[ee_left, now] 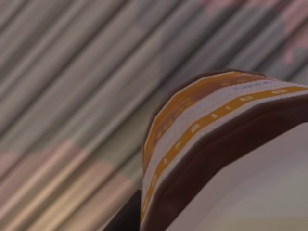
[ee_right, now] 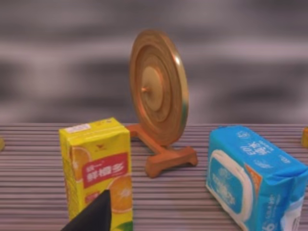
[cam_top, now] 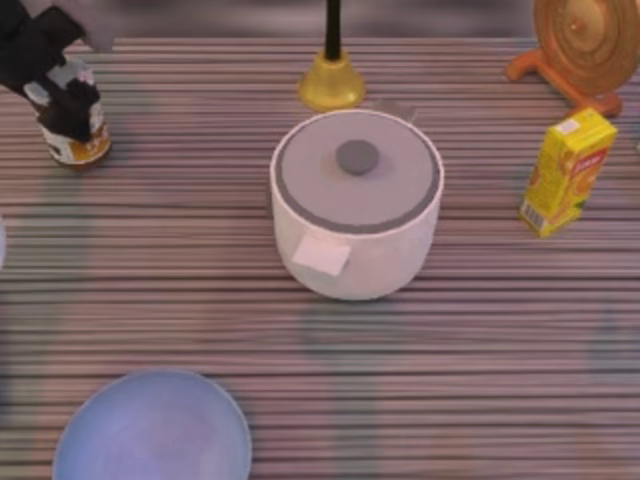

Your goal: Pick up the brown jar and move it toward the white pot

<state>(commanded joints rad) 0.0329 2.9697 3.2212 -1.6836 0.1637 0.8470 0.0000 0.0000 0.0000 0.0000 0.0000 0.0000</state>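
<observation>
The brown jar (cam_top: 78, 143), with a white lid and a white-and-orange label, stands at the table's back left corner. My left gripper (cam_top: 57, 84) comes down over its top, shut on the jar with black fingers on either side of the lid. In the left wrist view the brown jar (ee_left: 211, 139) fills the picture's lower right, label band and pale lid very close. The white pot (cam_top: 360, 265), with grey lid and knob, sits at the table's middle, well to the right of the jar. My right gripper (ee_right: 96, 216) is outside the top view; only a dark tip shows in its wrist view.
A gold bell (cam_top: 331, 80) stands just behind the pot. At the right are a yellow juice carton (cam_top: 567, 172) and a wooden disc on a stand (cam_top: 585, 40). A blue bowl (cam_top: 150, 430) lies front left. A blue wipes pack (ee_right: 255, 173) shows beside the carton (ee_right: 98, 168).
</observation>
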